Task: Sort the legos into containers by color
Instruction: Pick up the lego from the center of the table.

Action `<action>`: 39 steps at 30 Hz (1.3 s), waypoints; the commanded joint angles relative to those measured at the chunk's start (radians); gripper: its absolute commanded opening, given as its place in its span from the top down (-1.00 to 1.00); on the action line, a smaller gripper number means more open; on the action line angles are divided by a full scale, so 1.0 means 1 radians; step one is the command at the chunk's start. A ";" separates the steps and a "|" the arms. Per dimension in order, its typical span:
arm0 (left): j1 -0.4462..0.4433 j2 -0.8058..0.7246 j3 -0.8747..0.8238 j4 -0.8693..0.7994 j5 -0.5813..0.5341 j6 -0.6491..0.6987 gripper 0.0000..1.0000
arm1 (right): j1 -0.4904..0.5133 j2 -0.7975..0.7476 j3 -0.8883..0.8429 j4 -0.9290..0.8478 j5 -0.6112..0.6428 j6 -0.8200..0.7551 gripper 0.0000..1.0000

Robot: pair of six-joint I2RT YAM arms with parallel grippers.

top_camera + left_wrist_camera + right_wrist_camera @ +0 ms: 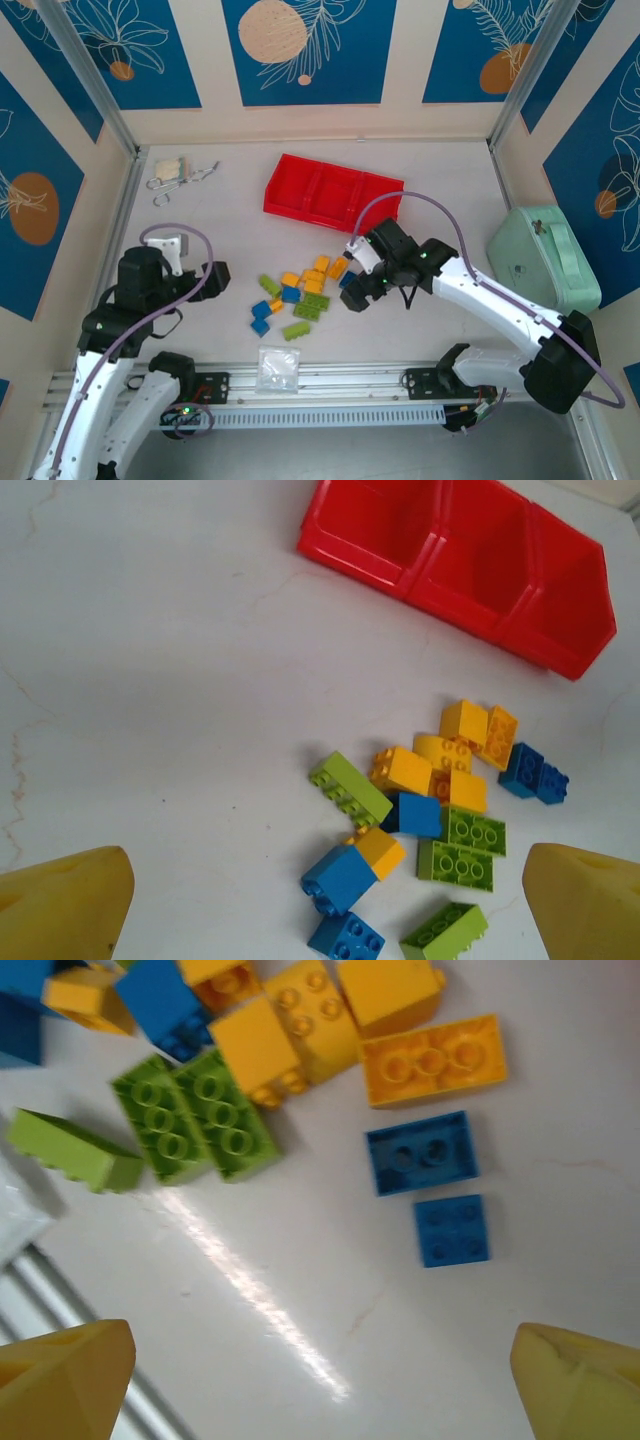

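The legos lie in a loose cluster of lime green, orange-yellow and blue bricks mid-table. Beyond them stands the red tray; its three containers look empty in the left wrist view. My left gripper is open, left of the cluster, with nothing between its yellow fingers; blue and green bricks lie below it. My right gripper hovers open at the cluster's right edge. Under it lie blue bricks, orange ones and green ones.
A mint-green case sits at the right. A clear plastic bag lies near the front rail. A cloth scrap with metal hooks rests at the back left. Walls enclose the table.
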 commanded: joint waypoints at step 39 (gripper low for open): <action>-0.005 -0.146 -0.084 0.046 0.049 0.053 -0.99 | 0.038 0.473 0.008 0.225 0.282 -0.237 0.44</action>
